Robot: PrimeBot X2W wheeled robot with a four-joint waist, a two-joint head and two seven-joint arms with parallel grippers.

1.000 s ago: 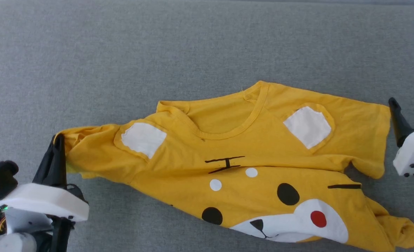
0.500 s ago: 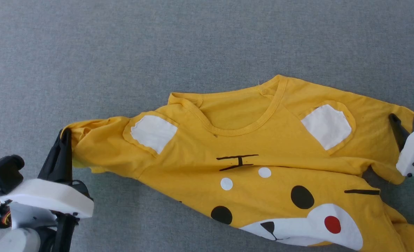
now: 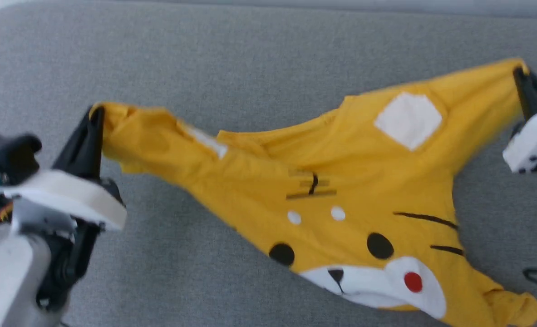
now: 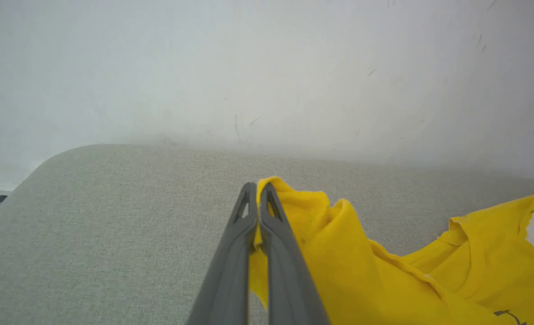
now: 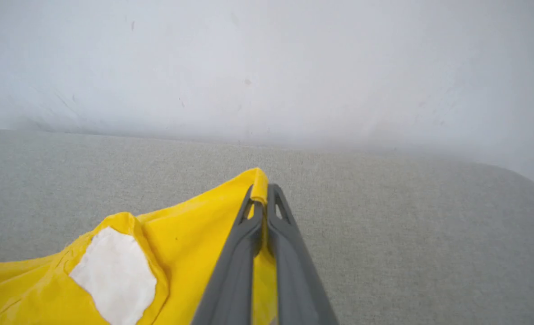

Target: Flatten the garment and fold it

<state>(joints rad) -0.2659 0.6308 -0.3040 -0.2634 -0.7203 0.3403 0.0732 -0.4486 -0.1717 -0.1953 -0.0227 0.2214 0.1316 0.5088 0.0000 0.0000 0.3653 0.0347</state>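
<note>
**Shirt strung between both tools, face end down on the counter**

Nearest, lower right of the head view: the garment rests its printed end on the grey fabric counter, w/ white muzzle, red cheek dot and black eyes showing. The bottom-right corner is bunched in a small wad. Nothing grips that end, so it prob. carries no pull and stays wrinkled.

Mid-frame: the cloth runs from there to two held points, making a wide V.
- The left tool, at frame left, is clenched on one sleeve end. In the left wrist view its fingers press together w/ yellow fabric pinched near the tips.
- The right tool, at upper right, is clamped on the opp. sleeve edge. In the right wrist view a strip of hem laps over its tips.

Why held so: gripping both sleeve ends well apart puts tension along the shoulder line, likely to spread the shirt flat. The neckline betw. them sags. The ear patch at frame left is mostly lost in a crease; the one at upper right lies open. The head view is smeared, so fine detail is soft.

Farther: bare counter w/ a rounded corner, then a pale wall in both wrist views.

Judgement: flattening stage, folding not yet begun.
</note>
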